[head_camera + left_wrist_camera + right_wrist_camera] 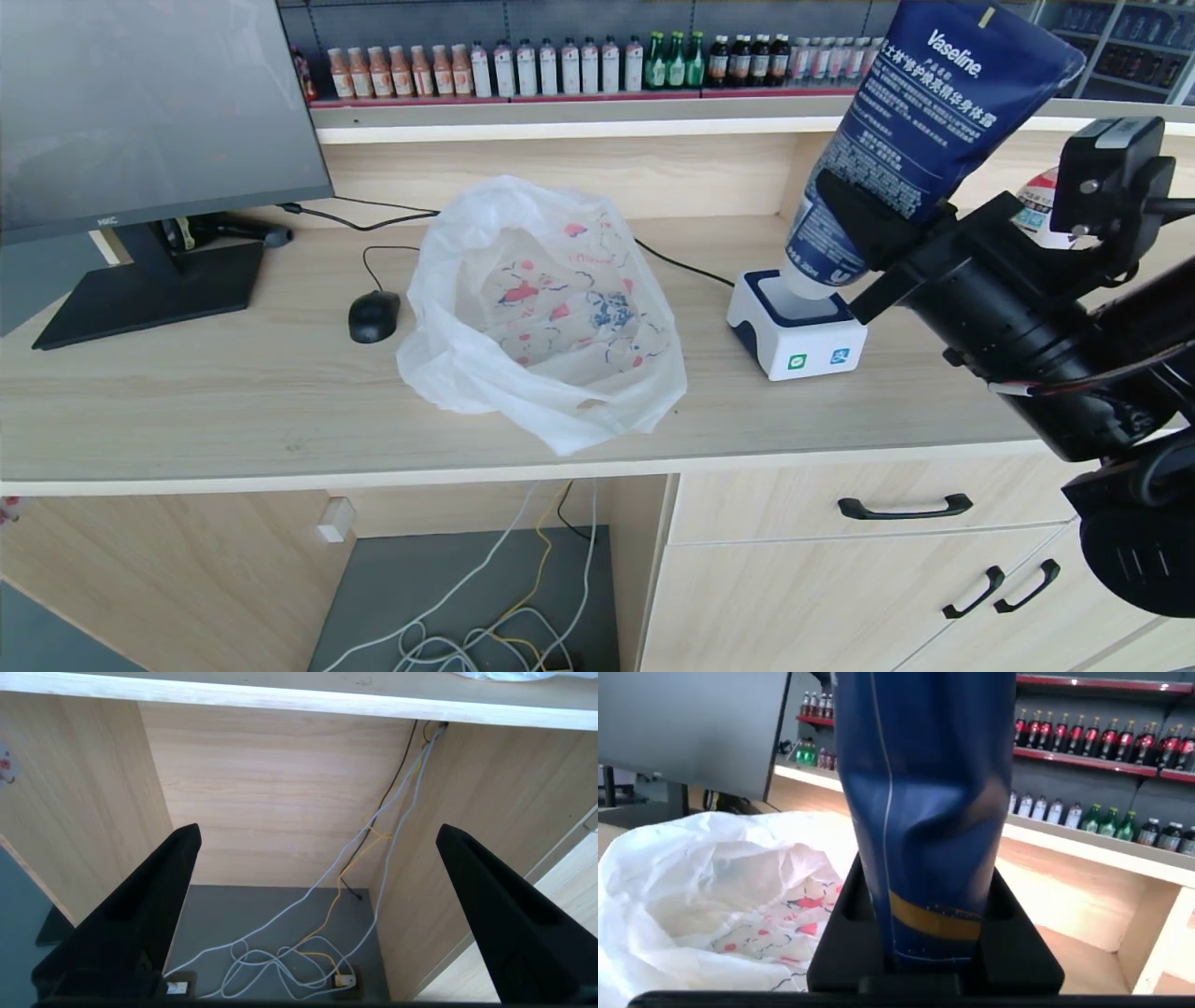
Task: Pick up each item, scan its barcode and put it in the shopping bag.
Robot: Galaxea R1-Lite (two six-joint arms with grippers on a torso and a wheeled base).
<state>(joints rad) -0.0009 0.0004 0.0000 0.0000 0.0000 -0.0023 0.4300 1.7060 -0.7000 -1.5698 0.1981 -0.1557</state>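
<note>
- Your right gripper (882, 229) (934, 938) is clamped on the tube (924, 103) (924, 793), one finger on each side of its lower part, near the cap end.
- The tube stands steeply, long axis leaning to the robot's right: cap end down, flat crimped end up.
- Its cap sits right over the top of the scanner (794, 341); you cannot tell whether they touch.
- The scanner stands on the counter (233, 401), just right of the open bag (541, 308) (710, 896).
- Your right arm comes in from the right, above the counter's right end, wrist angled up toward the tube.
- Your left gripper (318, 833) holds nothing, fingers spread wide, low under the counter's edge, facing the cables (308, 952).
</note>
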